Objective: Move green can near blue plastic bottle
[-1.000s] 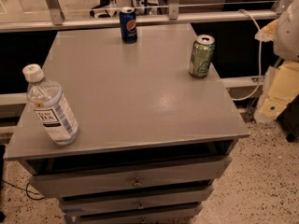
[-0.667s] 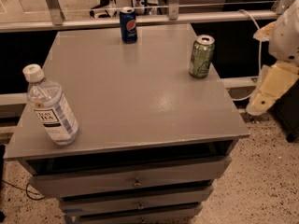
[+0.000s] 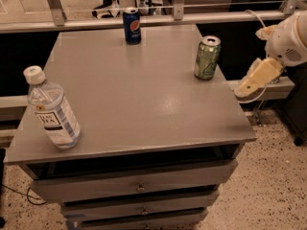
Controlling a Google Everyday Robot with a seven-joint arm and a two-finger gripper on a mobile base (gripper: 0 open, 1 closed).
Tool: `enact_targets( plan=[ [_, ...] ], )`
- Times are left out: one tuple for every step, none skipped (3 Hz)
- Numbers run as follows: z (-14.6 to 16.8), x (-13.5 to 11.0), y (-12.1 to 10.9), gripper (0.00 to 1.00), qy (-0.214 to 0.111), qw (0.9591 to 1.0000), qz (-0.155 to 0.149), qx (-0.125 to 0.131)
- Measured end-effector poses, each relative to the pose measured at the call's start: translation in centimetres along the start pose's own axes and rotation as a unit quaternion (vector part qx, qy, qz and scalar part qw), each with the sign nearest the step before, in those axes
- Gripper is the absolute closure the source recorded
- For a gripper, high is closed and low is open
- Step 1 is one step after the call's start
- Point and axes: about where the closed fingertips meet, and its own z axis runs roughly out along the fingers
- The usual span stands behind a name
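The blue plastic bottle [image 3: 50, 111] stands at the near left corner of the grey table [image 3: 144, 95], well apart from the green can [image 3: 207, 57], which stands upright farther back at the right edge. The can is probably light, thin-walled and smooth, so a gentle hold around its middle seems best. The gripper [image 3: 256, 79] hangs off the table, right of the can and apart from it. It holds nothing, and it is fully open.
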Motion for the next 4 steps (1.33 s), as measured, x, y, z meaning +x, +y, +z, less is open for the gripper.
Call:
enact_targets(
  plan=[
    [3.6, -0.6, -2.0, 0.0, -0.083, 0.9956, 0.043, -0.005],
    [7.0, -1.9, -3.5, 0.0, -0.167, 0.9827, 0.077, -0.019],
    [9.4, -3.2, -4.8, 0.0, -0.241, 0.9654, 0.098, -0.023],
    [11.4, -4.9, -5.4, 0.17, -0.292, 0.9505, 0.102, -0.03]
  ],
)
